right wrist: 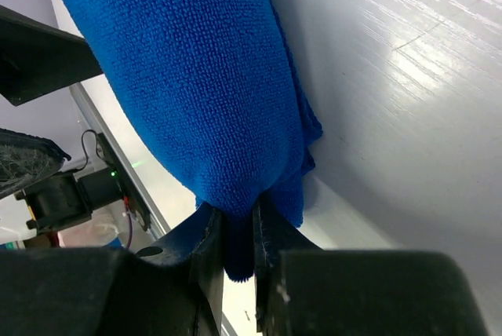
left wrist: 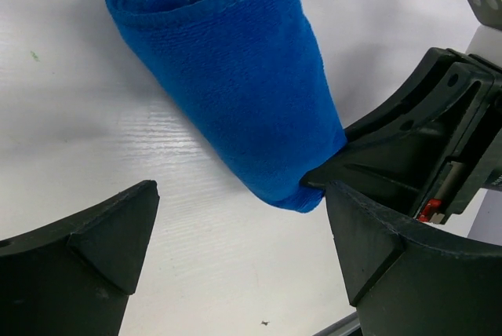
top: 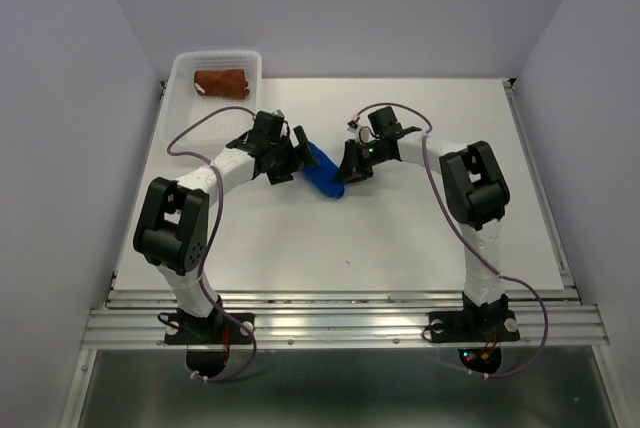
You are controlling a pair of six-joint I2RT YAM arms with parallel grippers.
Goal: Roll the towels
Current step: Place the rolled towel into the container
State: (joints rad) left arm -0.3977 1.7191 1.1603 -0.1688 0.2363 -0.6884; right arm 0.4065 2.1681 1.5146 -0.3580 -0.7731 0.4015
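The blue towel (top: 323,172) lies rolled into a bundle at the middle of the table, between my two grippers. My right gripper (top: 347,174) is shut on its right end; in the right wrist view the cloth (right wrist: 196,77) is pinched between the two fingers (right wrist: 205,261). My left gripper (top: 300,153) is open and empty beside its left end; in the left wrist view the roll (left wrist: 235,93) lies ahead of the spread fingers (left wrist: 102,250), not touched by them. The rust-brown towel (top: 221,83) sits rolled in the basket.
The white perforated basket (top: 188,66) stands at the table's back left corner. The table's raised rails run along its right edge (top: 540,183) and front edge (top: 340,298).
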